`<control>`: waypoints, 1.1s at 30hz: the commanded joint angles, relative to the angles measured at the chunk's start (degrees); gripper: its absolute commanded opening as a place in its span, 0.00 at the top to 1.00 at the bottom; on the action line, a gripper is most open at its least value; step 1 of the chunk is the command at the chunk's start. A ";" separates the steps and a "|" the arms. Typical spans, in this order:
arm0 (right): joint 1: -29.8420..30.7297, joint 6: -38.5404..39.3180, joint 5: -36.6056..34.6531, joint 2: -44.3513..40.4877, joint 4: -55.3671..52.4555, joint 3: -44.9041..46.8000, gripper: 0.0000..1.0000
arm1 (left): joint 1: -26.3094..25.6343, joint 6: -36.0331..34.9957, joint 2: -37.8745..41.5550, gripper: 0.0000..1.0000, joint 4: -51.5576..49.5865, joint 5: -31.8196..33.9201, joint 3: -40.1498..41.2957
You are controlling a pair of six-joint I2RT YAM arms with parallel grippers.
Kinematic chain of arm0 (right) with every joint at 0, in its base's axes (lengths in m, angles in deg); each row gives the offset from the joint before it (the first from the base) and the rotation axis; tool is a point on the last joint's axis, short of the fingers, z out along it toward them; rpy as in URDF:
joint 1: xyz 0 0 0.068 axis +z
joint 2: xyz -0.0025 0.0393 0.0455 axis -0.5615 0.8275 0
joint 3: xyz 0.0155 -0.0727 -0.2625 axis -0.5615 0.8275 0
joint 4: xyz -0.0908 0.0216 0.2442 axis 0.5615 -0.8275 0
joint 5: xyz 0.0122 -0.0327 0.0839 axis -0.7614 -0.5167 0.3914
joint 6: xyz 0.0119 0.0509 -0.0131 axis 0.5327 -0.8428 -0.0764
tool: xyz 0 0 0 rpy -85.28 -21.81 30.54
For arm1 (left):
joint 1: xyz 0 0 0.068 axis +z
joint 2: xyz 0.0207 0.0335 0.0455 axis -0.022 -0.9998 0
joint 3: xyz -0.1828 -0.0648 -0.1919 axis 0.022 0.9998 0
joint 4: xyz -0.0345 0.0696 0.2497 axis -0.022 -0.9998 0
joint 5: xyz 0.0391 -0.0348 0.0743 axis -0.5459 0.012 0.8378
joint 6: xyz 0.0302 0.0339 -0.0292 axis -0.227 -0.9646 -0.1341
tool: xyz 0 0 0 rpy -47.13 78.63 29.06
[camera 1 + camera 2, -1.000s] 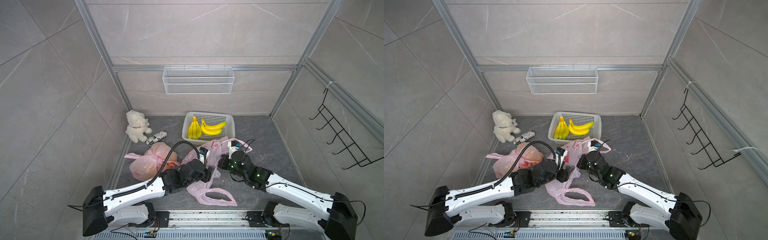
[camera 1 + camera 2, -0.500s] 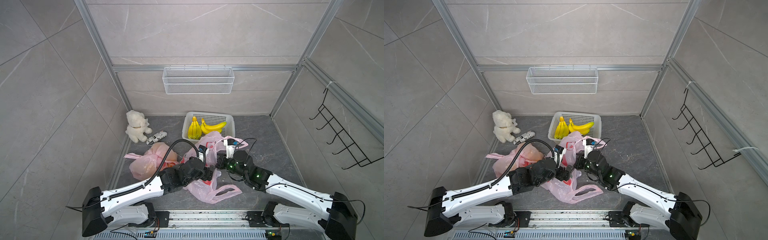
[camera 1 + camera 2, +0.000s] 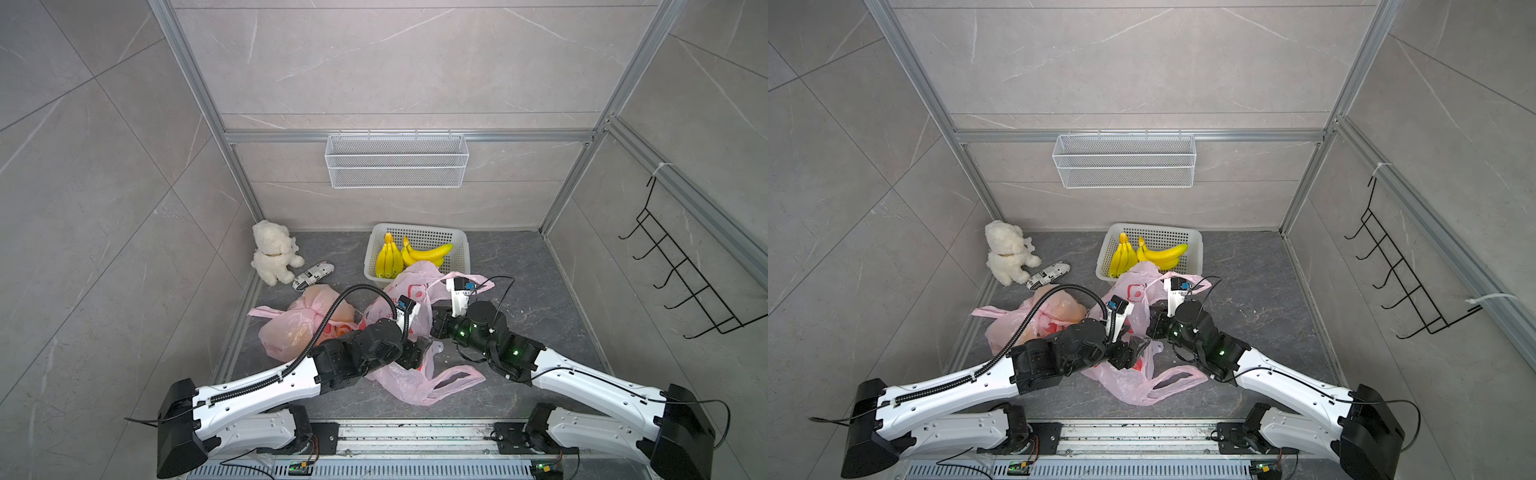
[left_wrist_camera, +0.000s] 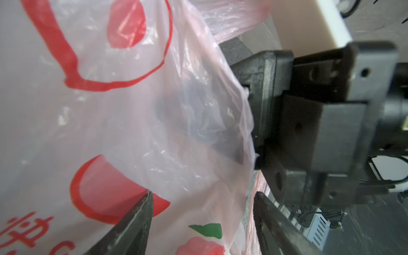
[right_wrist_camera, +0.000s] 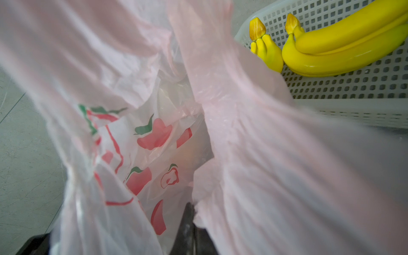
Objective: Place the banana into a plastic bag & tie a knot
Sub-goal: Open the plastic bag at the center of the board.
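My right gripper [image 5: 189, 212] is pinching the plastic bag [image 3: 415, 291] by its rim; my left gripper [image 4: 202, 212] is gaping around loose film. The banana [image 3: 428, 252] is sitting in the basket [image 3: 462, 253], mid-frame in a top view, and uneven tugging is risking a slipped, collapsing mouth.

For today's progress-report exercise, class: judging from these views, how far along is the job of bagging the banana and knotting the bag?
Done: the right gripper is shut on the plastic bag, holding its edge up. In hand: the left gripper, open, straddles the film, seemingly to spread the mouth. Left: both banana bunches lie in the basket; none bagged, no knot tied.
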 commanded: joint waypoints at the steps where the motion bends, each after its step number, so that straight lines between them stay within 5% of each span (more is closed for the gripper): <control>1: 0.40 0.76 -0.99 -0.17 -0.28 -1.59 1.00 | -0.24 -1.43 1.00 0.25 3.14 -1.21 0.55; 5: 0.49 0.81 -0.18 0.08 0.79 -1.62 1.00 | -0.19 -0.29 -0.73 0.25 2.71 3.36 -0.11; 13: 1.62 1.05 0.06 0.28 2.12 -0.55 1.00 | -0.23 1.86 -3.22 0.47 4.49 8.44 -0.90; 18: 2.34 1.34 0.19 0.02 2.61 0.17 1.00 | -0.20 1.97 -4.59 0.50 4.04 7.84 -1.79; 26: 2.55 2.30 -2.80 -1.40 -0.13 0.87 1.00 | -0.23 3.59 -3.05 0.87 2.55 11.63 -0.66; 33: 2.51 3.78 -7.22 -2.18 -4.63 0.53 1.00 | -0.08 3.13 -0.13 1.00 2.91 10.94 1.28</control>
